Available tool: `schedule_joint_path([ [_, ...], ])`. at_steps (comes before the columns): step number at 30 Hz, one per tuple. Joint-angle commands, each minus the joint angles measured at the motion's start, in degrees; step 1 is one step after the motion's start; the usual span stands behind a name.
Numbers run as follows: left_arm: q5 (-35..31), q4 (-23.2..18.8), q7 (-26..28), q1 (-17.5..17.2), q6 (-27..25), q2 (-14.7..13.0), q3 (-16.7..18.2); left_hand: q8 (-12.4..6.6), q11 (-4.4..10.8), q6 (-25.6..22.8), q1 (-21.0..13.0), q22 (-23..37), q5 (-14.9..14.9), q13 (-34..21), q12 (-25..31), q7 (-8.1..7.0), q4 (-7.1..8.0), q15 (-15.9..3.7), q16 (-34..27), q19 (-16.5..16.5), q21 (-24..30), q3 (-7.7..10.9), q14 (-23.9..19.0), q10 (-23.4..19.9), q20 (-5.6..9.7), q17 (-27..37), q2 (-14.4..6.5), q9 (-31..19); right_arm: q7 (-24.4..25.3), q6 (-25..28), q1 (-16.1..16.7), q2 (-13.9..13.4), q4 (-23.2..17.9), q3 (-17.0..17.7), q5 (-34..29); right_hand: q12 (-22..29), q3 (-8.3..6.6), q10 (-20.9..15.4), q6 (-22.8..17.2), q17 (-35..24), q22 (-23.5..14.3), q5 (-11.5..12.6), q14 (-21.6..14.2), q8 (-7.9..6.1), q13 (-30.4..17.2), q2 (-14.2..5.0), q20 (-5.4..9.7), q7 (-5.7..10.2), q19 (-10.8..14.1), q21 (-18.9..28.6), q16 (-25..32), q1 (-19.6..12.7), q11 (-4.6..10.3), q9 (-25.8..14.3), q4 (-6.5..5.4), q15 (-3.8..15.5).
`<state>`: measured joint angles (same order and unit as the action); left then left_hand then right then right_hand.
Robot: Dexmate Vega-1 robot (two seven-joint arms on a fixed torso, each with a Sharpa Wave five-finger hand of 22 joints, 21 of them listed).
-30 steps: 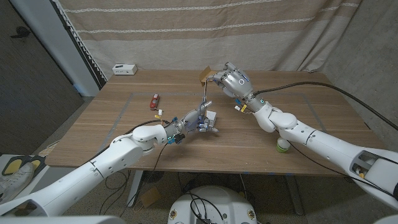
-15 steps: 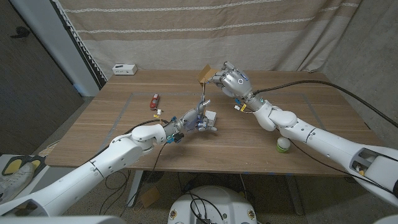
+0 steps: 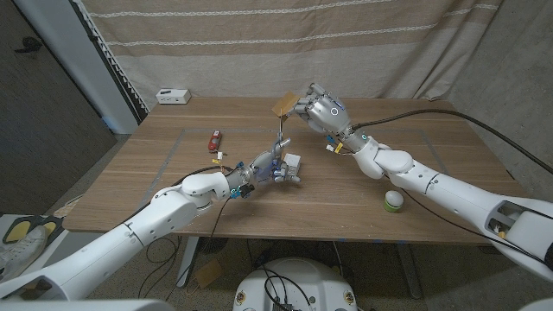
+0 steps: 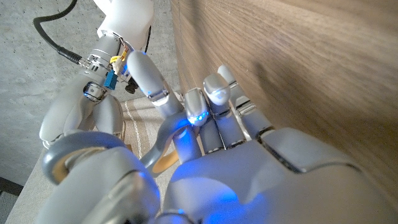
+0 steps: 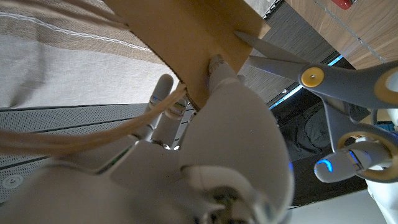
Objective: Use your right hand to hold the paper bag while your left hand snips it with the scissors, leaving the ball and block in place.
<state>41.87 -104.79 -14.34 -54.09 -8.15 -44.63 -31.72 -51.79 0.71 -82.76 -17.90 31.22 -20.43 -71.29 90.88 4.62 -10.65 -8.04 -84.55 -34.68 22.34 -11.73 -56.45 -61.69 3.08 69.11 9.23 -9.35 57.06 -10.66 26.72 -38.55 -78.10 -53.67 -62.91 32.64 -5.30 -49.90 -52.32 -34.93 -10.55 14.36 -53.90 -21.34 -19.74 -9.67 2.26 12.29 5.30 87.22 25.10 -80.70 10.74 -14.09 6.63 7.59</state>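
Head view, bag: the right robot hand is gripping the paper bag and holding it raised over the far middle of the bench.
Head view, scissors: the left robot hand is clamped on the scissors, blades pointing up and away, tips sitting at the bag's lower edge.
Head view, key relation: the bag is lying straight along the blades' long axis, so the left robot hand is the nearer cutter and looks to need only a short push upward.
Head view, bystanders: the ball is sitting near the front edge beside the right forearm; a red thing is lying left of centre, well apart.
Left wrist view: the left robot hand's fingers are curling around the yellowish handle loop.
Right wrist view: the bag is pinched in the right robot hand; the scissor blades are standing parted, one tip touching the bag's corner.
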Motion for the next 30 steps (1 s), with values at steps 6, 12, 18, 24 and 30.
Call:
schedule_joint_path([
  [6, 0.2, 0.8, -1.0, 0.7, -0.3, 0.3, -0.3, -0.55, 10.47, 1.0, -0.5, 0.5, -0.4, 0.0, -0.2, 1.68, 7.97, -3.67, -0.3, 0.3, 0.4, -8.08, 0.0, -11.1, 2.57, 0.0, -0.3, -0.2, 1.0, -1.6, -1.8, 1.0, 2.2, -1.5, 0.0, -0.4, -0.14, 0.2, -0.7, -0.3, -0.1, -0.5, 0.4, 0.91, -0.3, -0.06, 8.5, -0.17, -0.6, 0.8, -0.4, -0.6, 0.18, 0.3, -0.37, 6.36],
  [12, 0.1, 1.0, -1.0, 0.8, -0.1, 0.5, -0.3, -0.64, 10.52, 1.0, -0.8, 0.7, -0.7, 0.0, -0.2, 1.59, 7.99, -3.68, -0.4, 0.4, 0.5, -7.86, -0.2, -11.0, 2.62, 0.1, -0.7, -0.2, 0.4, -1.6, -1.6, 1.0, 2.2, -1.6, 0.4, -0.6, -0.18, 0.0, -0.8, -0.5, -0.1, -0.6, 0.2, 1.36, -0.5, -0.03, 8.47, -0.21, -0.8, 1.0, -0.5, -0.6, 0.22, 0.5, -0.45, 6.36],
  [18, 0.2, 1.1, -1.0, 0.9, -0.2, 0.6, -0.3, -0.76, 10.57, 1.0, -1.2, 0.8, -1.1, 0.0, -0.2, 1.47, 7.97, -3.68, -0.4, 0.3, 0.6, -7.75, -0.1, -11.0, 2.73, 0.0, -1.1, -0.2, 0.0, -1.6, -1.5, 0.7, 1.9, -1.4, 0.8, -0.9, -0.23, -0.2, -1.1, -0.6, -0.1, -0.8, 0.0, 1.82, -0.7, 0.0, 8.46, -0.18, -0.9, 1.1, -0.7, -0.6, 0.22, 0.5, -0.52, 6.36],
  [24, 0.2, 1.1, -1.0, 0.9, -0.2, 0.7, -0.3, -0.86, 10.55, 1.0, -2.0, 0.8, -1.7, 0.0, -0.2, 1.31, 7.9, -3.7, -0.1, 0.3, 0.6, -7.4, 0.1, -11.1, 2.75, -0.4, -1.9, -0.2, -0.3, -1.4, -1.3, 0.7, 1.9, -1.3, 1.1, -1.0, -0.25, -0.4, -1.3, -0.6, -0.1, -0.8, -0.3, 2.09, -0.8, -0.01, 8.46, -0.16, -0.9, 1.2, -0.8, -0.5, 0.22, 0.6, -0.58, 6.36],
  [30, 0.2, 1.1, -0.8, 0.7, 0.0, 0.7, -0.2, -0.94, 10.57, 1.0, -2.4, 0.9, -2.2, 0.0, -0.2, 1.25, 7.88, -3.68, -0.2, 0.3, 0.7, -7.44, 0.0, -11.1, 2.78, -0.3, -2.1, -0.2, -0.9, -1.3, -1.1, 0.7, 1.9, -1.1, 1.5, -1.2, -0.29, -0.6, -1.3, -0.7, -0.1, -0.8, -0.4, 2.51, -0.9, 0.01, 8.43, -0.17, -0.9, 1.2, -1.1, -0.5, 0.26, 0.5, -0.61, 6.36],
])
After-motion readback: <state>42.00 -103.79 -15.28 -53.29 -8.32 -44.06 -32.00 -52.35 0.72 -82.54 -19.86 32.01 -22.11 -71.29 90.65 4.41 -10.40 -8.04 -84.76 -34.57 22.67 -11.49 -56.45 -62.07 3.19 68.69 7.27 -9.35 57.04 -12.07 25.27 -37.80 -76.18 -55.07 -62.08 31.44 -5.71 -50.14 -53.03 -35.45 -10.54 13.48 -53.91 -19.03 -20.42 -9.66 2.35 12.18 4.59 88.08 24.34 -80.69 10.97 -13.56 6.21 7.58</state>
